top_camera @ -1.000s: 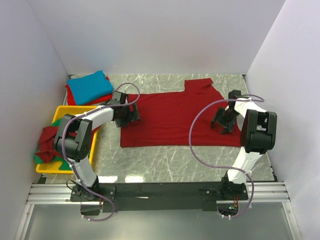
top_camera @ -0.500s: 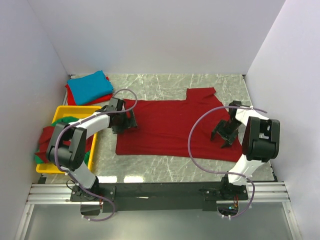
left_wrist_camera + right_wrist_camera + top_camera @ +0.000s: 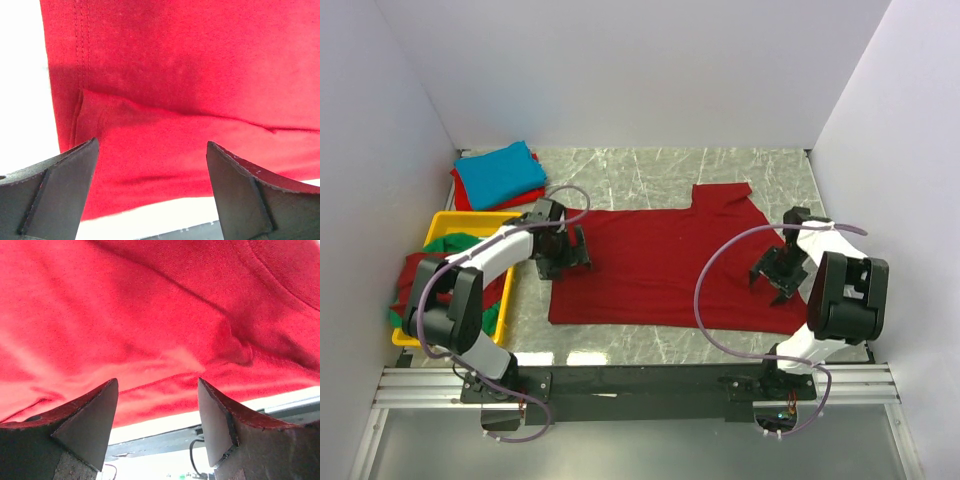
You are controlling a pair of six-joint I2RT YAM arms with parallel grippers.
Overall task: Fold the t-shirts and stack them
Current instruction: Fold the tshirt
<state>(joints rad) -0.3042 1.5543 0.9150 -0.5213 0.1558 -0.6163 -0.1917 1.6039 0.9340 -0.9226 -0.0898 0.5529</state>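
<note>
Dark red t-shirt [image 3: 670, 262]: lay spread flat across the middle of the marble tabletop [image 3: 650, 345], with a fold showing near its left edge.
Left tool [image 3: 563, 252]: hung over the spread shirt's left edge, jaws wide, nothing between them.
Right tool [image 3: 778, 272]: sat over the spread shirt's right part, jaws apart, gripping nothing.
Turquoise t-shirt [image 3: 498, 172]: lay folded at the far left corner, on top of a folded red shirt [image 3: 463, 197].
Yellow tray [image 3: 470, 217]: stood left of the spread shirt, holding a heap of green and red shirts [image 3: 418, 277].
</note>
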